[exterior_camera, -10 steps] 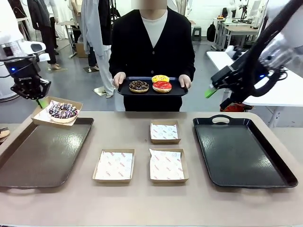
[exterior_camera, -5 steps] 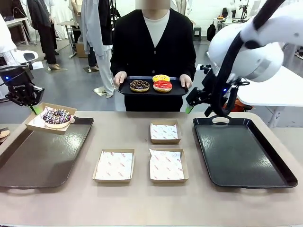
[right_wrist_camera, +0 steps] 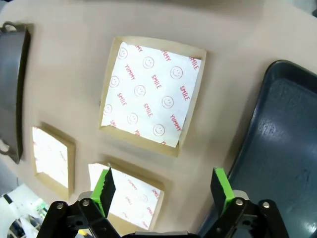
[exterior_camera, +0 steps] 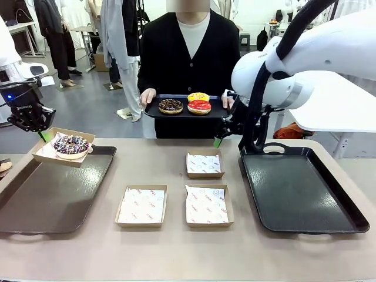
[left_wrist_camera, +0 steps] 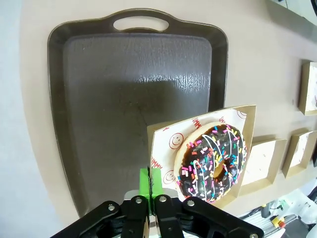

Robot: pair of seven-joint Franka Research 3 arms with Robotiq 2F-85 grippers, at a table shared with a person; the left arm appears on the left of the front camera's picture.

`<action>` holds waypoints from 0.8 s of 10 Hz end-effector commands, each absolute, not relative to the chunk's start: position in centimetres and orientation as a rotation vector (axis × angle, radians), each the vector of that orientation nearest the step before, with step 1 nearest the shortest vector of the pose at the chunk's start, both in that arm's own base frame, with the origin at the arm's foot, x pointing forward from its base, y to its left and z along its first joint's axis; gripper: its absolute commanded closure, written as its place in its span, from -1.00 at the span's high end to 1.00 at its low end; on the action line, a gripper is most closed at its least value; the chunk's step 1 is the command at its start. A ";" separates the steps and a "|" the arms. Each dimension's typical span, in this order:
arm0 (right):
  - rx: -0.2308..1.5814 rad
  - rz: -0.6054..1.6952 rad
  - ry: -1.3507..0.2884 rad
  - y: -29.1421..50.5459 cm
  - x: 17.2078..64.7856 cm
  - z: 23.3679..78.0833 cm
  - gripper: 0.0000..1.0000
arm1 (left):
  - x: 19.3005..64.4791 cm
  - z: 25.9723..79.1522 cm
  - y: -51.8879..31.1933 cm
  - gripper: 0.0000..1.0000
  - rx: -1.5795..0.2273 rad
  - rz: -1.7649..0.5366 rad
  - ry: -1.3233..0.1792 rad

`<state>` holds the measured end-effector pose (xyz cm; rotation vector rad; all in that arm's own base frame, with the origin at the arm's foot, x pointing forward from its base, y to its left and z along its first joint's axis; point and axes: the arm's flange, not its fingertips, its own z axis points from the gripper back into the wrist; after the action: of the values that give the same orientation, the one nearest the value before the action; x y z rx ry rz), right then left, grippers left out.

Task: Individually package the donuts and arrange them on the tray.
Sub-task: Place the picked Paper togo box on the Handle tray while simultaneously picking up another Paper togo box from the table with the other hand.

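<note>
site: indoor robotics lab or test hall, with one station dressed as a mock bakery.

evidence, near field: a white jointed robot arm [exterior_camera: 26, 70] on the left and a second white jointed robot arm [exterior_camera: 317, 50] on the right reach over a long tan counter [exterior_camera: 176, 252]. the counter carries a dark brown rectangular tray with loop handles [exterior_camera: 35, 205], a black rectangular tray with loop handles [exterior_camera: 305, 194], and shallow brown cardboard boxes lined with white paper printed "smile" and "yummy" [right_wrist_camera: 151, 94].

evidence, far field: smooth grey floor [exterior_camera: 88, 106], a white work table [exterior_camera: 341, 117], dark and pale garments hanging on a rack [exterior_camera: 114, 29], a black bag [exterior_camera: 262, 40] beside a far table.
</note>
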<state>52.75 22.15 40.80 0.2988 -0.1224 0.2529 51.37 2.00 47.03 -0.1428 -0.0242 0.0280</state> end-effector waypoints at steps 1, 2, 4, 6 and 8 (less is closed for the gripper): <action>0.278 0.207 -0.131 22.5 54.1 40.9 1.00 | 51.1 47.3 1.9 -0.98 -0.144 0.034 -0.026; 0.299 0.253 -0.122 22.1 52.8 40.8 1.00 | 51.1 47.3 1.9 -0.98 -0.144 0.034 -0.026; 0.299 0.253 -0.122 22.1 52.8 40.8 1.00 | 51.1 47.3 1.9 -0.98 -0.144 0.034 -0.026; 0.299 0.253 -0.122 22.1 52.8 40.8 1.00 | 51.1 47.3 1.9 -0.98 -0.144 0.034 -0.026; 0.299 0.253 -0.122 22.1 52.8 40.8 1.00 | 51.1 47.3 1.9 -0.98 -0.144 0.034 -0.026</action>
<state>53.16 22.33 40.85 0.3008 -0.1217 0.2437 51.36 2.00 47.03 -0.1428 -0.0241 0.0280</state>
